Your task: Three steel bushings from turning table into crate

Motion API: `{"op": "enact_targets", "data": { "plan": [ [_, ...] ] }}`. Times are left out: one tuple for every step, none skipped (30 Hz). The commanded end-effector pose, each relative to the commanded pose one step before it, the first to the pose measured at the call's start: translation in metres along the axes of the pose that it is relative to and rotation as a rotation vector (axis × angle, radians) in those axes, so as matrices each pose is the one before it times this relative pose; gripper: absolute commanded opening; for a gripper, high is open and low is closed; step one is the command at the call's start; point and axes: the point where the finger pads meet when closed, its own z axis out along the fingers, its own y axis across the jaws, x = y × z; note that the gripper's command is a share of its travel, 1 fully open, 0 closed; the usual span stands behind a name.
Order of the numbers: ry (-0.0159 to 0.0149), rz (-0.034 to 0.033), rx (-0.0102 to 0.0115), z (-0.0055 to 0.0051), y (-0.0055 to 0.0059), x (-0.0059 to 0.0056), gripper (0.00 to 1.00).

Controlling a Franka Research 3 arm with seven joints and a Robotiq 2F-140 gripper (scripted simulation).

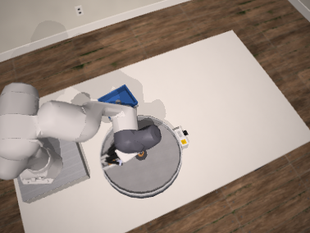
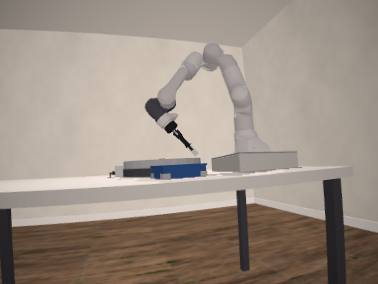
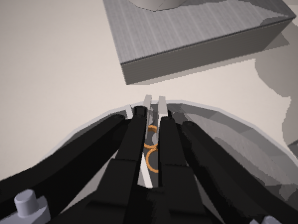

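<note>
My gripper (image 1: 104,164) (image 2: 195,152) (image 3: 154,105) is shut to a narrow gap with nothing seen in it. Its tips are above the robot-side edge of the turning table (image 1: 152,180) (image 2: 137,164) (image 3: 220,112). An orange-rimmed bushing (image 1: 141,154) lies near the middle of the turning table. The wrist view shows orange rings (image 3: 152,128) (image 3: 148,159) between the fingers' outlines, partly hidden by them. The blue crate (image 1: 128,93) (image 2: 180,171) stands beside the turning table. A small greyish thing (image 1: 118,101) shows inside it, too small to name. The arm and fingers hide part of the turning table.
The robot's grey base block (image 1: 75,170) (image 2: 260,161) (image 3: 200,52) stands near the turning table. A small white box (image 1: 180,137) with a yellow button and a black knob sits at the turning table's far side. The arm passes close beside the crate in the top view.
</note>
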Motion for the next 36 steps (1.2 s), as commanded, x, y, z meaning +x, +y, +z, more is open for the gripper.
{"op": "enact_targets", "data": {
  "plan": [
    [0.00093,0.00009,0.00204,0.00141,-0.00206,0.00001,0.06],
    [0.0,0.0,0.0,0.0,0.0,0.0,0.06],
    [0.0,0.0,0.0,0.0,0.0,0.0,0.06],
    [0.0,0.0,0.0,0.0,0.0,0.0,0.06],
    [0.0,0.0,0.0,0.0,0.0,0.0,0.06],
    [0.0,0.0,0.0,0.0,0.0,0.0,0.06],
    [0.0,0.0,0.0,0.0,0.0,0.0,0.06],
    [0.0,0.0,0.0,0.00007,0.0,-0.00006,0.06],
    [0.0,0.0,0.0,0.0004,0.0,-0.00033,0.06],
    [0.0,0.0,0.0,0.00083,0.0,-0.00069,0.06],
    [0.0,0.0,0.0,0.00116,0.0,-0.00096,0.06],
    [0.0,0.0,0.0,0.00128,0.0,-0.00106,0.06],
    [0.0,0.0,0.0,0.00115,0.0,-0.00095,0.06],
    [0.0,0.0,0.0,0.00082,0.0,-0.00068,0.06],
    [0.0,0.0,0.0,0.0004,0.0,-0.00033,0.06],
    [0.0,0.0,0.0,0.00007,0.0,-0.00006,0.06],
    [0.0,0.0,0.0,0.0,0.0,0.0,0.06],
    [0.0,0.0,0.0,0.0,0.0,0.0,0.06],
    [0.0,0.0,0.0,0.0,0.0,0.0,0.06],
    [0.0,0.0,0.0,0.0,0.0,0.0,0.06],
    [0.0,0.0,0.0,0.0,0.0,0.0,0.06],
    [0.0,0.0,0.0,0.0,0.0,0.0,0.06],
    [0.0,0.0,0.0,0.0,0.0,0.0,0.06],
    [0.0,0.0,0.0,0.0,0.0,0.0,0.06],
    [0.0,0.0,0.0,0.0,0.0,0.0,0.06],
    [0.0,0.0,0.0,0.0,0.0,0.0,0.06],
    [0.0,0.0,0.0,0.0,0.0,0.0,0.06],
    [0.0,0.0,0.0,0.0,0.0,0.0,0.06],
    [0.0,0.0,0.0,0.0,0.0,0.0,0.06],
    [0.0,0.0,0.0,0.0,0.0,0.0,0.06],
    [0.0,0.0,0.0,0.0,0.0,0.0,0.06],
    [0.0,0.0,0.0,0.0,0.0,0.0,0.06],
    [0.0,0.0,0.0,0.0,0.0,0.0,0.06],
    [0.0,0.0,0.0,0.0,0.0,0.0,0.06],
    [0.0,0.0,0.0,0.0,0.0,0.0,0.06],
    [0.0,0.0,0.0,0.0,0.0,0.0,0.06]
  ]
}}
